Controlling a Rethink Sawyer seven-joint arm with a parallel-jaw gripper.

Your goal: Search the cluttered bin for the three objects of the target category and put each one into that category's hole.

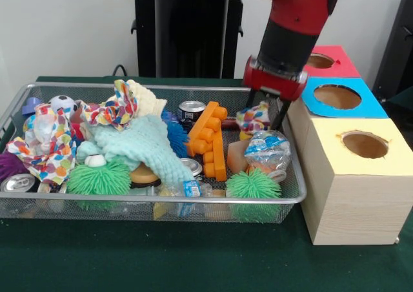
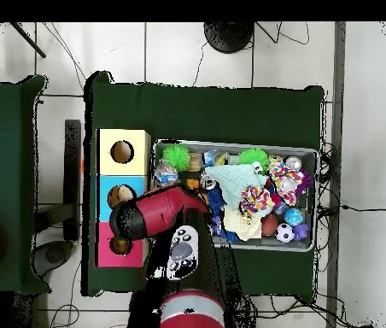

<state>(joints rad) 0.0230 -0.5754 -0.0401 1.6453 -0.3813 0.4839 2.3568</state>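
Front view, near to far. Green tabletop (image 1: 161,256) carried the cluttered bin (image 1: 148,201), a wire mesh tray, at left-centre, with three wooden boxes just beside its right end.

Near edge of the bin: two green spiky balls, one at left (image 1: 98,177), one at right (image 1: 253,185), plus a can top (image 1: 16,183) at the near left corner. Middle: mint knitted cloth (image 1: 145,143), orange block piece (image 1: 211,139) standing tilted, crinkly plastic packet (image 1: 266,151) to the right. Left side: polka-dot fabric (image 1: 45,143). Farther back: small soccer ball (image 1: 62,103), another can (image 1: 191,108).

Boxes ran near to far: yellow-topped box (image 1: 361,176), blue-topped box (image 1: 341,98), red-topped box (image 1: 326,61), each with a round hole on top.

Gripper (image 1: 264,114) hung over the bin's far right corner, jaws apart, two dark fingers (image 1: 281,114) pointing down above a patterned bit of fabric (image 1: 253,119), nothing held. Red arm (image 1: 293,20) came down from above.

Overhead view: bin (image 2: 309,243) right of the boxes, arm (image 2: 158,212) across the blue box.
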